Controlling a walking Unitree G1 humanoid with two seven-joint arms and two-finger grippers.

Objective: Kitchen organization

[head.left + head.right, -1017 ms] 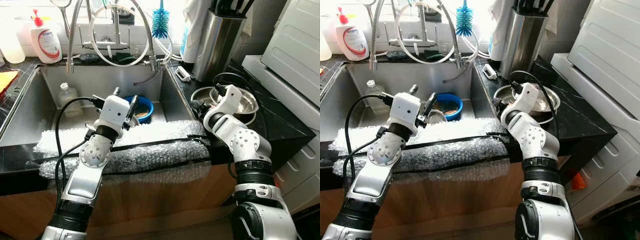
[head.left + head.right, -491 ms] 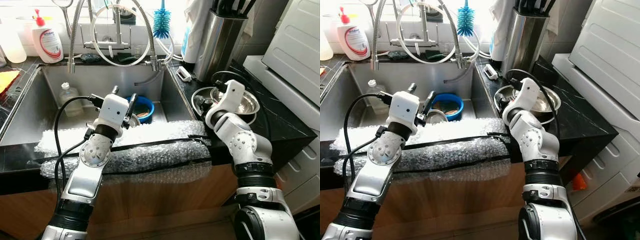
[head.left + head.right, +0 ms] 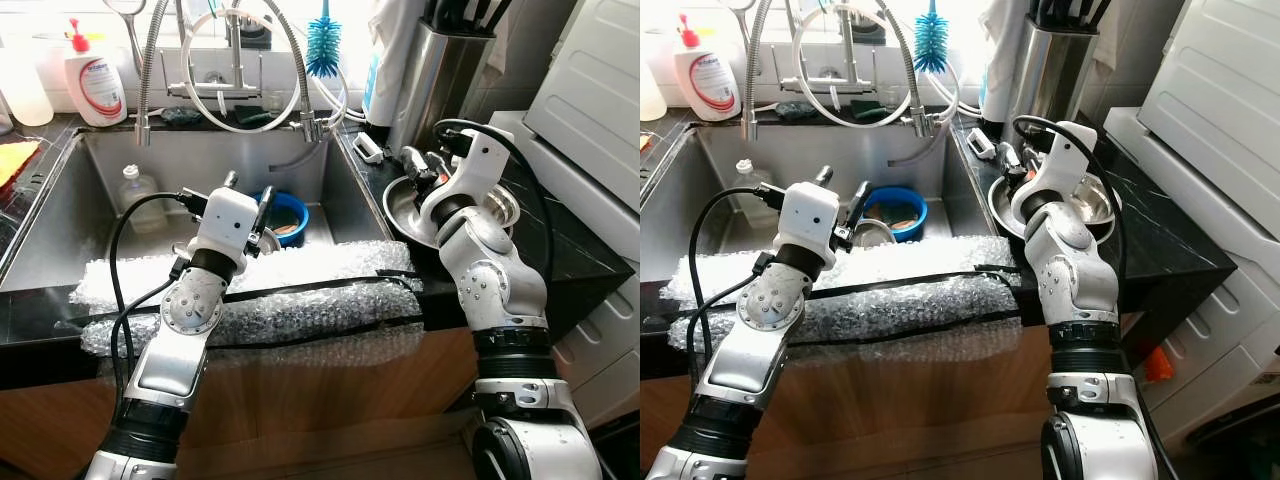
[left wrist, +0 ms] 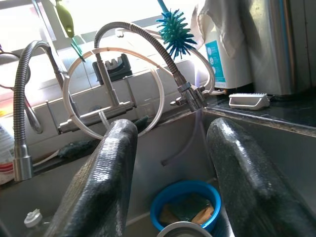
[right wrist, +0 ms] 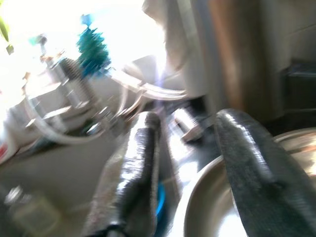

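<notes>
Raising right gripper (image 3: 418, 165) from counter edge to above round steel bowl (image 3: 480, 205) on black counter (image 3: 560, 240); fingers spread, empty. Left gripper (image 3: 250, 205) unchanged, parted, hovering over sink (image 3: 60, 210) near blue bowl (image 3: 285, 212). I judge bowl pickup next.

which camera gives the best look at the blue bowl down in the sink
The left wrist view: the blue bowl sits between the left gripper fingers, its contents visible. Both eye views show it partly hidden behind the left gripper. The right wrist view is blurred, with a blue sliver at most.
</notes>
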